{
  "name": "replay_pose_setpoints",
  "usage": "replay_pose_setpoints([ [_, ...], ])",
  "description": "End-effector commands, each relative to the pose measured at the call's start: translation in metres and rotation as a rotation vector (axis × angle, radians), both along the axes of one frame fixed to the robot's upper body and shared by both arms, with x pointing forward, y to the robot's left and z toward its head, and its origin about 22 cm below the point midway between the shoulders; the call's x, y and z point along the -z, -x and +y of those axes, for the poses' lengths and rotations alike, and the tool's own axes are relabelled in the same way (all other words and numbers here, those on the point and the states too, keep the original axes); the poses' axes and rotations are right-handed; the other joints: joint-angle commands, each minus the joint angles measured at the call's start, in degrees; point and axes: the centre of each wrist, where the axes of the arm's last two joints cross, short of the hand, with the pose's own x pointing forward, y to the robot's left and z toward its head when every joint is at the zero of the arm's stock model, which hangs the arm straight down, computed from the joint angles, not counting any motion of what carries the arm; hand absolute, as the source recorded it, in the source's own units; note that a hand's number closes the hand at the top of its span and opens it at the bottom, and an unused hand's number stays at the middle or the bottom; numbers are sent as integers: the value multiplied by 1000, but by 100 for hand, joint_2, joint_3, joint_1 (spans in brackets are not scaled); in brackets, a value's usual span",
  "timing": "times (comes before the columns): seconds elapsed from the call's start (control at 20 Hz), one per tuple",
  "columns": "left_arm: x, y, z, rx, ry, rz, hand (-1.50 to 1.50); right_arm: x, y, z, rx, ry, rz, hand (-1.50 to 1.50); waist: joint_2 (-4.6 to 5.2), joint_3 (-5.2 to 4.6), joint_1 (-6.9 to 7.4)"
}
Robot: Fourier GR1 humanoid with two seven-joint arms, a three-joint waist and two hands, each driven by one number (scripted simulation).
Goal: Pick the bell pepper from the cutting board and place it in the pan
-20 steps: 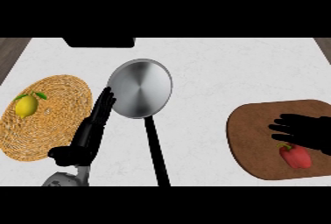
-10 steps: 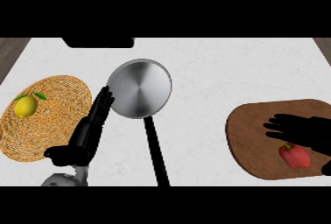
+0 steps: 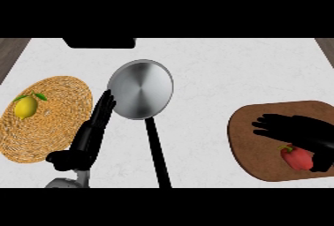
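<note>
bell pepper (image 3: 297,159) on cutting board (image 3: 251,150), right hand (image 3: 303,132) over it

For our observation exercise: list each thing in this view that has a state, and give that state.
pan, empty.
bell pepper, on cutting board, partly under right hand.
lemon, on woven mat.
left hand, open, beside pan.
right hand, open, over cutting board.

The white marbled counter (image 3: 215,66) carries a round woven mat (image 3: 62,132) at left, a steel pan (image 3: 140,89) at centre, a brown cutting board (image 3: 251,148) at lower right, and a dark object (image 3: 99,42) at its top edge.
</note>
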Motion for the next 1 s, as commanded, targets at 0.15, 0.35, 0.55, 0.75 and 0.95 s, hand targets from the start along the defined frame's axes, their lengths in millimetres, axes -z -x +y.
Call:
replay_pose_setpoints([
  [0.15, 1, -4, 4, -8, -12, -18, 0, 16, -9, 1, -139, 126, -16, 150, 19, 26, 16],
  [0.35, 4, -1, 5, -15, -8, -2, 0, 17, 5, 6, -135, 103, -54, 150, 3, 23, -32],
  [0.55, -1, -5, -9, -13, 5, -2, 0, 24, -3, 7, -157, 89, -73, 150, 8, 25, -16],
  [0.75, 15, 2, -13, -2, 5, -7, 0, 27, -10, 2, -128, -10, -171, 150, 20, 26, -8],
  [0.95, 12, 10, 2, -6, 4, 0, 0, -6, -14, -9, -111, -159, -273, 150, -3, 25, -36],
])
